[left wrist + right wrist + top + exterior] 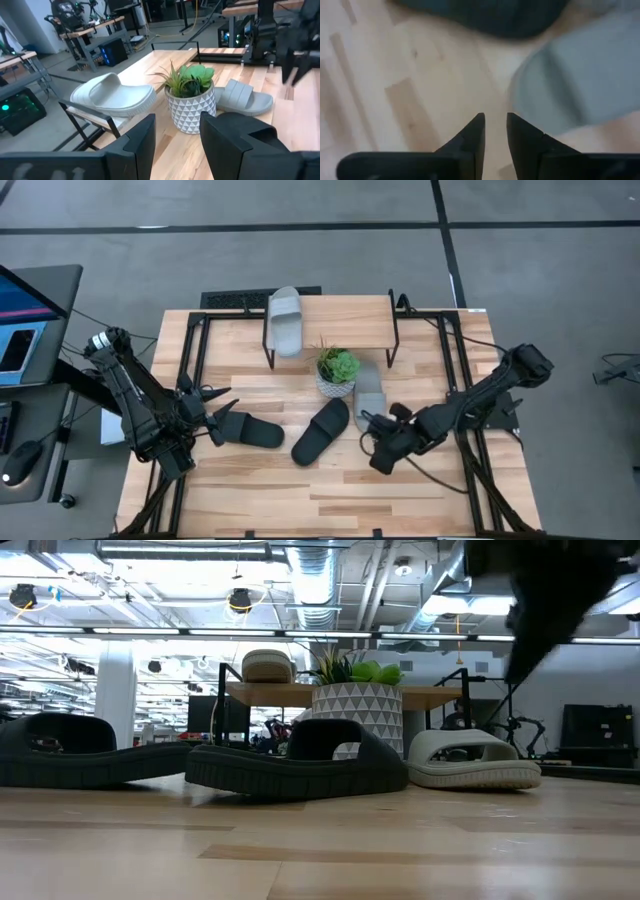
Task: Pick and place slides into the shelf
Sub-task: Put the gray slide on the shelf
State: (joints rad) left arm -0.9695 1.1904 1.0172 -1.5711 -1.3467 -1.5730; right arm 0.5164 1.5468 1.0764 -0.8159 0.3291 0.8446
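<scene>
Right gripper [372, 423] angled low over the table just beside the grey slide [369, 392] near the plant pot [337, 374], fingers [472, 131] slightly parted, holding nothing. Left gripper [213, 412] by a black slide [248, 431], jaws partly open, empty. Other grey slide [285, 320] on the shelf [345, 320]; second black slide [322, 431] on the table.

The wooden table [300, 490] is carrying the shelf [350, 310], a potted plant [337, 372], two black slides [252, 431] [321, 432] and one grey slide [369, 392]; another grey slide [285, 320] is lying on the shelf.
</scene>
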